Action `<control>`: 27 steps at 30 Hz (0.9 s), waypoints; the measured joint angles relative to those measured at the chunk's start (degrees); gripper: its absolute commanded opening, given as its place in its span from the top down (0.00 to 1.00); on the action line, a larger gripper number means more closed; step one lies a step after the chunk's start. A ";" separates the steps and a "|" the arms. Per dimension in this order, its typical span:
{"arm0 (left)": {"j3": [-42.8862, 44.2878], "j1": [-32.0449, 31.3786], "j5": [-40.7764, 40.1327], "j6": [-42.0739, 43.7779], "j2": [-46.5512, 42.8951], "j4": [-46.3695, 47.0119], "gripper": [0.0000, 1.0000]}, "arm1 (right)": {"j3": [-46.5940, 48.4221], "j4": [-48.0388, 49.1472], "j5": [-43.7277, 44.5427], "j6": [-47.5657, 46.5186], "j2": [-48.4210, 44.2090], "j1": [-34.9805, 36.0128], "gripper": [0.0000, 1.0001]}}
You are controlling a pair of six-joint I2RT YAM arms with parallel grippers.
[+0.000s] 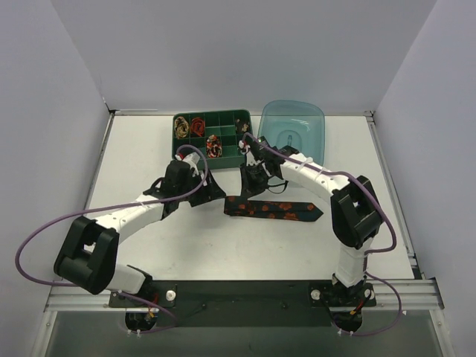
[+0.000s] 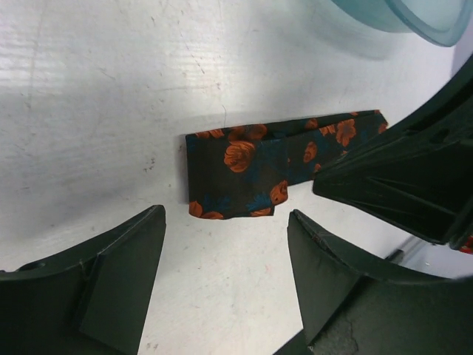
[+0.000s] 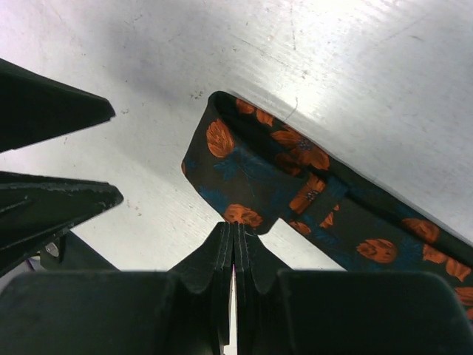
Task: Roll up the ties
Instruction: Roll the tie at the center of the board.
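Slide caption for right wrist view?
Right gripper, jaws shut, tips at the folded end of the orange-flowered black tie on a white table.

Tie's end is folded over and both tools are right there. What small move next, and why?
Probably lower the open left tool onto the folded end of the tie and close. That end lies flat just ahead of it, while the right tool is shut at the tie's edge.

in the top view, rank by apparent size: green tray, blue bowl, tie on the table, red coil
1. tray and bowl: about alike, not ranked
2. tie
3. red coil, by far the smallest
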 measured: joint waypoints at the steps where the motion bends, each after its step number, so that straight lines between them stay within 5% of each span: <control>1: -0.70 0.35 1.22 -0.70 0.20 1.03 0.23 | 0.20 0.00 -0.26 0.02 0.33 0.26 1.00; 27: -10.75 1.49 12.46 -12.07 13.57 27.23 0.23 | -0.57 0.31 0.61 -0.24 6.73 0.59 1.00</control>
